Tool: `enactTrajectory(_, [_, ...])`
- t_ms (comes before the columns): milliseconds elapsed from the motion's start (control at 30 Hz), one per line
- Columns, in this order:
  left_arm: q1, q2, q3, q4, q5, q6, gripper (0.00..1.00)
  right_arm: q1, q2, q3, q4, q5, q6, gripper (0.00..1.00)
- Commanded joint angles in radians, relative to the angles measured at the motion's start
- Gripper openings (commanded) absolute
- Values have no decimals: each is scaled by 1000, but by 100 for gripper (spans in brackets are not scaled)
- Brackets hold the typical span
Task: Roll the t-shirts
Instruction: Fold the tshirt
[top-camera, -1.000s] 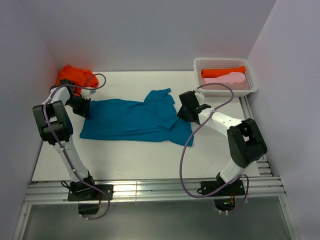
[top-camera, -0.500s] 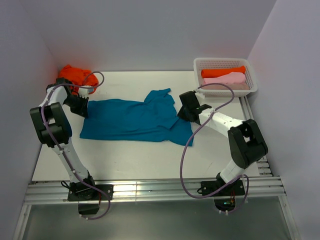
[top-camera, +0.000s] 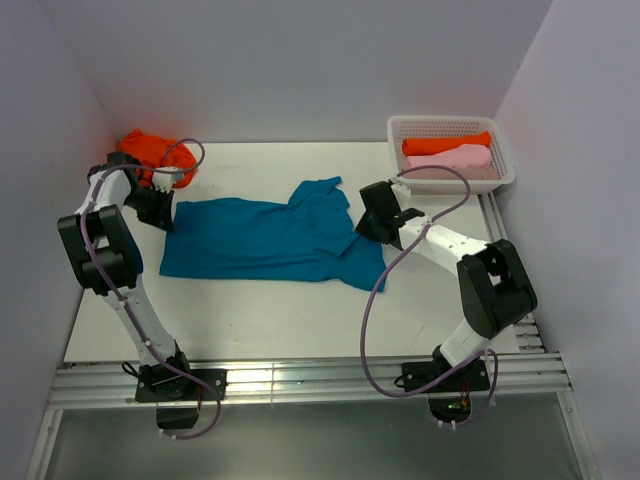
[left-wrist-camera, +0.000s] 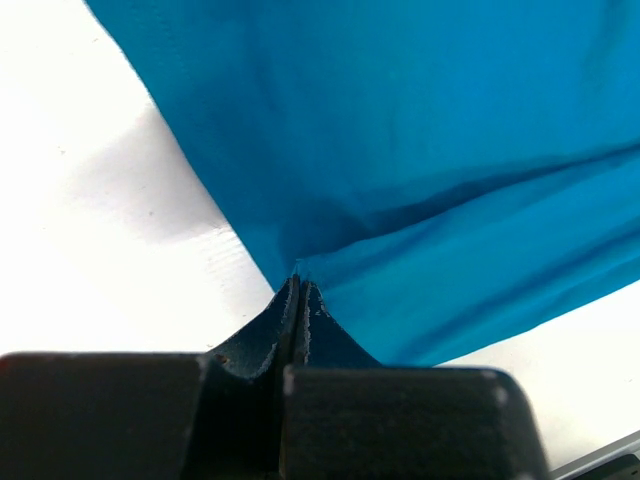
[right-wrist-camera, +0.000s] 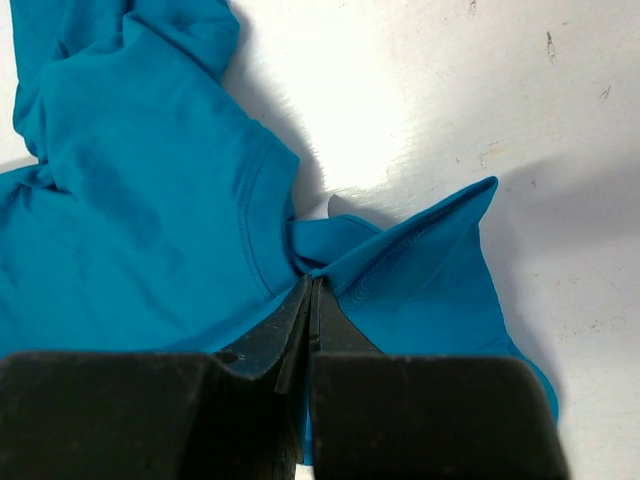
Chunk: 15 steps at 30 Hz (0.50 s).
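My left jaws are clenched on the left edge of the teal t-shirt, my right jaws pinch cloth beside its collar; it lies spread across the desk.

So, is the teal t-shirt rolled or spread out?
Spread out. The teal t-shirt lies flat on the table, the left gripper pinching one end and the right gripper the other.

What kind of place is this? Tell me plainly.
Probably a robot test cell, not a home: two arms bolted to a rail at a white table, bare walls around it, a blue t-shirt spread out, a basket of rolled shirts.
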Motion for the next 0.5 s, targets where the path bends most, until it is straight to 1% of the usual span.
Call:
enactTrajectory(0, [12,-40,43,-8,26,2,0,-19,-32,17,12,28,-18,0])
enactTrajectory(467, [24,-19,55,3,37,-13,0,-30,-30,20,12,27,-22,0])
